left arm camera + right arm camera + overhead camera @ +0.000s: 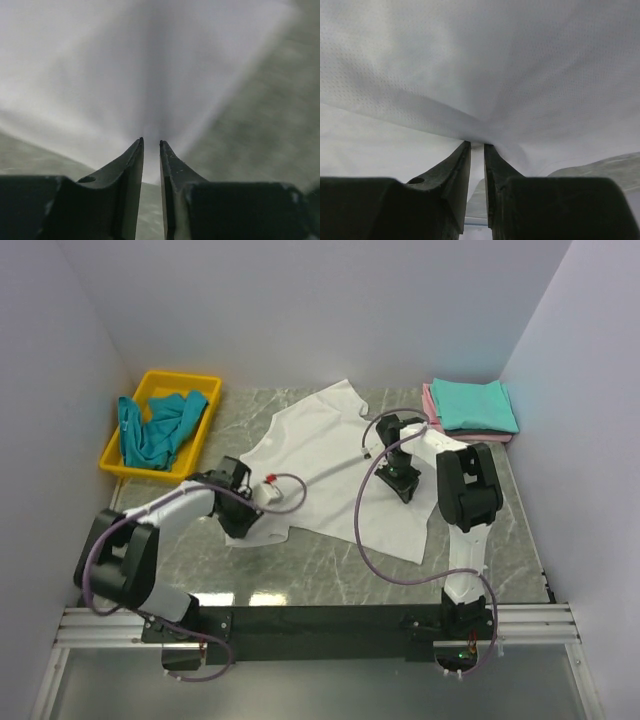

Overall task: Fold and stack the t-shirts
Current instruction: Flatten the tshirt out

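Pinching the white t-shirt (310, 440) spread on the worktop (330, 575), the right gripper (477, 144) holds jaws nearly closed on cloth; the left gripper moves above it, empty.

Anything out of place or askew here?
Nothing damaged or spilled. The white t-shirt lies skewed and rumpled, pinched by the right pincer. One teal shirt sits crumpled in the yellow tray, unlike the neat folded stack far right.

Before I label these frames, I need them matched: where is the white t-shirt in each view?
Top external: white t-shirt spread out mid-table.
Left wrist: fills the upper frame, gathering toward bottom centre.
Right wrist: covers nearly everything.
Shared landmark: grey marbled table.
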You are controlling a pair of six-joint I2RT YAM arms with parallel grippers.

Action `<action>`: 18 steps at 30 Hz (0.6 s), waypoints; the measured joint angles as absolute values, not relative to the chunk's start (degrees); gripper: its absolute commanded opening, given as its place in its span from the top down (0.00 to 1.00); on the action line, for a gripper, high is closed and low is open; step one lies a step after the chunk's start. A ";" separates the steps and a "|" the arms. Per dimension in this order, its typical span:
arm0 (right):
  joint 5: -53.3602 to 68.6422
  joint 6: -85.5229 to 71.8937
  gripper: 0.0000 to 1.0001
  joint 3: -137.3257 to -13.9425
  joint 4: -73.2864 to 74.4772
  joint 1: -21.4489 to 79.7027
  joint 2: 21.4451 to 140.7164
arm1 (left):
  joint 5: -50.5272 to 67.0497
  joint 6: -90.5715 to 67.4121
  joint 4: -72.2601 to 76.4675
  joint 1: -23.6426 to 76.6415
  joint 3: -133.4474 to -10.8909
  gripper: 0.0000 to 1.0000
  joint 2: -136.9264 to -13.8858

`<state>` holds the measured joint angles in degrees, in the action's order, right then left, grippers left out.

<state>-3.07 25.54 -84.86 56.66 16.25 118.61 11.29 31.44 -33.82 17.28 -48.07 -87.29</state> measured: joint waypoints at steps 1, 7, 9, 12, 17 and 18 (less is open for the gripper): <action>-3.55 26.13 0.76 -84.75 56.49 16.19 118.58 | 12.47 31.44 -36.73 20.47 -46.70 0.75 -84.40; -5.85 30.37 0.76 -78.26 53.45 15.40 114.26 | 21.34 29.93 -44.58 24.99 -51.79 0.73 -76.47; -6.66 31.46 0.77 -76.03 53.15 14.96 113.03 | 22.74 28.42 -43.29 22.04 -57.34 0.72 -79.26; -7.49 32.36 0.77 -74.43 53.17 14.26 112.18 | 22.48 26.22 -38.15 17.89 -65.10 0.72 -86.63; -8.01 32.73 0.77 -73.58 52.62 13.93 111.66 | 18.15 25.63 -29.23 15.86 -68.58 0.72 -96.33; -8.12 32.73 0.77 -73.56 52.58 13.93 111.66 | 17.39 25.74 -28.40 15.90 -68.58 0.72 -97.80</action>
<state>-8.12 32.73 -73.56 52.58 13.93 111.66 17.39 25.74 -28.40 15.90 -68.58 -97.80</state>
